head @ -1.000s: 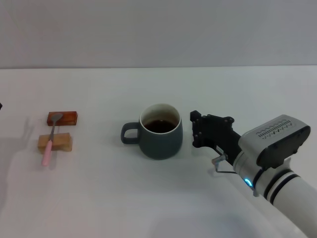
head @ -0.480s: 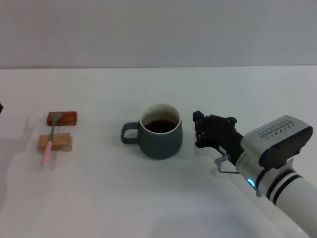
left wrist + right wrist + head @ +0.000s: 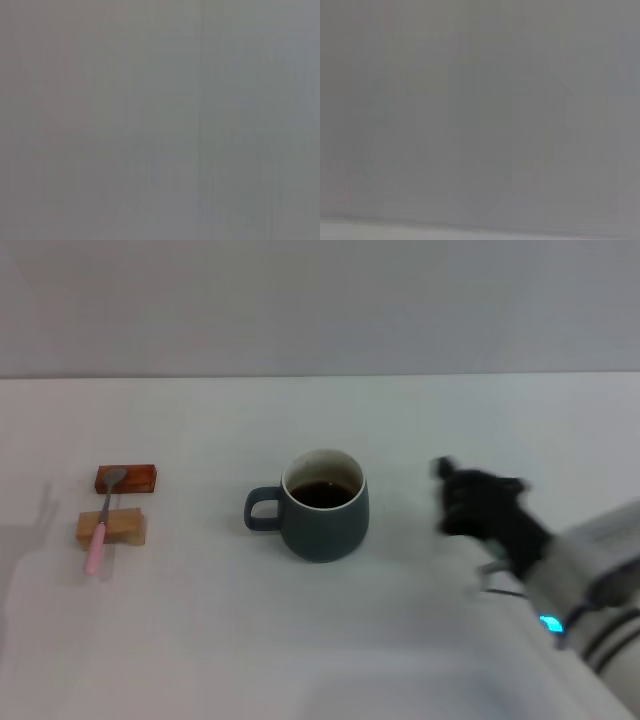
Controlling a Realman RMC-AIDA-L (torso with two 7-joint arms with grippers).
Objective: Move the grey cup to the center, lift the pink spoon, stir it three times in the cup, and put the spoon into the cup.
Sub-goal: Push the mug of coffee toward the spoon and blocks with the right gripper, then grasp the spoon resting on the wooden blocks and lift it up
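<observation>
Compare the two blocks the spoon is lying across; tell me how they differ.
The reddish-brown block is darker and sits farther from the robot; the tan block is paler, nearer and looks thicker. The pink spoon has its bowl on the reddish-brown block, its handle over the tan block. Both lie flat on the table.

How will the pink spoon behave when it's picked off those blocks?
The pink spoon looks slim and stiff, probably light. It bridges the tan block and red-brown block, so pressing either end may tip it. Its narrow, smooth-looking handle could twist in a pinch.
</observation>
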